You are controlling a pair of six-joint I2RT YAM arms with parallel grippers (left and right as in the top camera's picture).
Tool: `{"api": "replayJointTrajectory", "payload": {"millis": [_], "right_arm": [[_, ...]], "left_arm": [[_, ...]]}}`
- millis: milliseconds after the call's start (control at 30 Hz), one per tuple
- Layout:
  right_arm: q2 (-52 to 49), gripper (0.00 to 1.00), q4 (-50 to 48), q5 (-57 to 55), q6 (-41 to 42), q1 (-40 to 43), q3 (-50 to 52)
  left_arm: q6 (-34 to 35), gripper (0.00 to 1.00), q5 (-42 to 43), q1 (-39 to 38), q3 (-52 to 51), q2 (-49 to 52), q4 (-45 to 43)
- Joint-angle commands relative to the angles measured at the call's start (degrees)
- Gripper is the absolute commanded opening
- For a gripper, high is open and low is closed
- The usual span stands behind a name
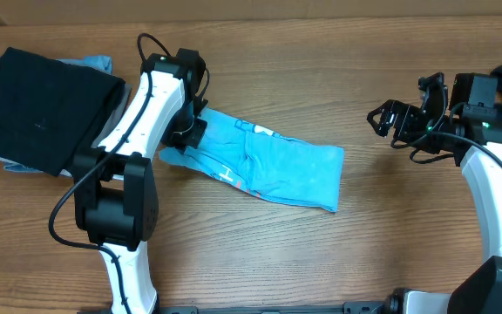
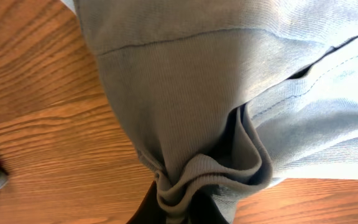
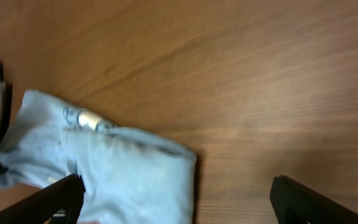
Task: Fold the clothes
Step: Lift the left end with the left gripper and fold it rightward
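The shirt [image 1: 277, 166] lies folded near the middle of the bench [image 1: 321, 262], slanting from far-left to near-right. Left of it, by the bench's left edge, sits the pile [image 1: 42, 109] (one garment on top, others poking out beneath and behind it). My left arm [image 1: 138, 122] runs along the pile's right side. My left jaws are at the shirt's left end, with a bunch of its cloth between them. My right jaws hang well to the right of the shirt, over the bench.
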State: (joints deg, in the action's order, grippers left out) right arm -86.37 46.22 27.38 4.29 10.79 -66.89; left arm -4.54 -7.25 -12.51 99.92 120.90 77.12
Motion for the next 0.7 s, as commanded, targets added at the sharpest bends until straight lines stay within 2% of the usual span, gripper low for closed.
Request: {"api": "replayJointTrajectory", "payload": {"millis": [0, 33, 67, 133, 167, 367, 467, 667], "right_arm": [[-0.8, 1.00, 3.5, 1.4, -0.3, -3.8, -0.9], [-1.6, 0.93, 4.6, 1.1, -2.2, -5.6, -0.7], [-2.1, 0.69, 5.1, 1.0, -3.3, -6.7, -0.6], [-3.5, 0.13, 6.1, 0.3, -3.2, -8.8, -0.6], [-4.1, 0.04, 6.3, 0.3, -3.2, -9.7, -0.6], [-8.3, 0.04, 4.0, -5.7, -2.5, -13.7, 2.7], [-11.0, 0.04, -2.2, -5.5, -2.6, -13.7, 7.1], [-16.3, 0.04, -7.3, -2.0, -2.9, -13.7, 9.9]], "left_arm": [[0.9, 0.04, -4.0, -0.6, 1.6, 0.2, 0.0], [0.9, 0.04, -5.1, -1.0, 1.7, 0.2, -0.3], [0.9, 0.04, -5.3, -1.3, 2.0, 0.2, -0.2], [0.7, 0.04, -5.4, -1.9, 2.4, 0.2, -0.4], [0.7, 0.04, -5.5, -2.2, 2.8, 0.1, -0.2], [0.4, 0.04, -10.8, -3.8, 5.9, 0.1, 0.7], [0.1, 0.04, -11.8, -4.8, 7.3, 0.1, 0.7], [-0.6, 0.04, -16.4, -7.9, 7.9, 0.1, 0.9]]}}
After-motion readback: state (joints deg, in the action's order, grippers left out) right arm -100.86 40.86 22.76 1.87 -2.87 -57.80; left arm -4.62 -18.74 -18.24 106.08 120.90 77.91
